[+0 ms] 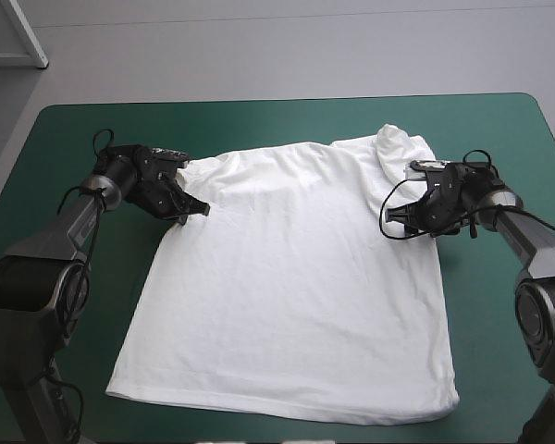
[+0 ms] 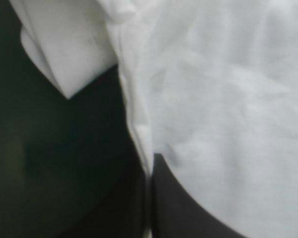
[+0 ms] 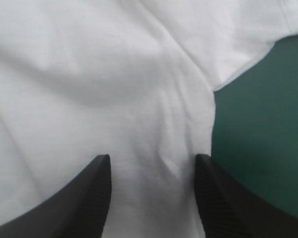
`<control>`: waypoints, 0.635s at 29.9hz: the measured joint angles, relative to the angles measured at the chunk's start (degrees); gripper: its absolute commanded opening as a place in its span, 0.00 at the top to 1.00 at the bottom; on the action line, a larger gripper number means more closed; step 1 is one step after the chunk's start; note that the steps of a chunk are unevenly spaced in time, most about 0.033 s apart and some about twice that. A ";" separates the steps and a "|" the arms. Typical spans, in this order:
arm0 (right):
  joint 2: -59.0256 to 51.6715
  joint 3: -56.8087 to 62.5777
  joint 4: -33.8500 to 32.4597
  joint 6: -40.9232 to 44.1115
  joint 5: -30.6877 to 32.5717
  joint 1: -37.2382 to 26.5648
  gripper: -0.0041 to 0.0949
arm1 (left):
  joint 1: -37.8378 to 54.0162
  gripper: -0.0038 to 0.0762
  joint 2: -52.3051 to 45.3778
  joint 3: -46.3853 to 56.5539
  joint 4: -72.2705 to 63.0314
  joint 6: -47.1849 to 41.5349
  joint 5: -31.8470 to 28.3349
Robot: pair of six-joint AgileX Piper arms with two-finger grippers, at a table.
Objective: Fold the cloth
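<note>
The white T-shirt [image 1: 296, 277] lies spread flat on the teal-green table [image 1: 259, 120], collar end toward the far edge and hem toward the near edge. My left gripper [image 1: 196, 210] sits at the shirt's left side, just below the left sleeve [image 2: 64, 44]. In the left wrist view the gripper [image 2: 148, 163] is all but shut, the T-shirt [image 2: 228, 99] side edge running down between its black fingers. My right gripper [image 1: 393, 222] rests over the shirt's right side below the bunched right sleeve [image 1: 402, 148]. Its own view shows this gripper [image 3: 153, 158] open, white T-shirt [image 3: 114, 74] fabric lying between the fingers.
Bare teal-green cover [image 3: 263, 124] lies right beside the right gripper, outside the shirt's edge. Open cover [image 2: 49, 148] also shows beside the left gripper and around the whole shirt.
</note>
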 measured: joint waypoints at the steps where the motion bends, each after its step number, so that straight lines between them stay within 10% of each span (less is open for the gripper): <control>1: 0.09 -0.17 0.00 0.00 0.00 0.00 0.48 | 0.00 0.96 0.00 0.00 0.00 0.00 0.00; 10: 0.97 -0.55 -0.55 -2.25 -1.29 -0.40 0.98 | 0.00 0.96 0.11 0.00 -1.63 0.00 -0.44; 19: 0.57 -0.61 -0.16 -2.57 -3.41 -0.40 0.98 | 0.00 0.96 -0.32 -0.59 -2.01 0.00 -0.61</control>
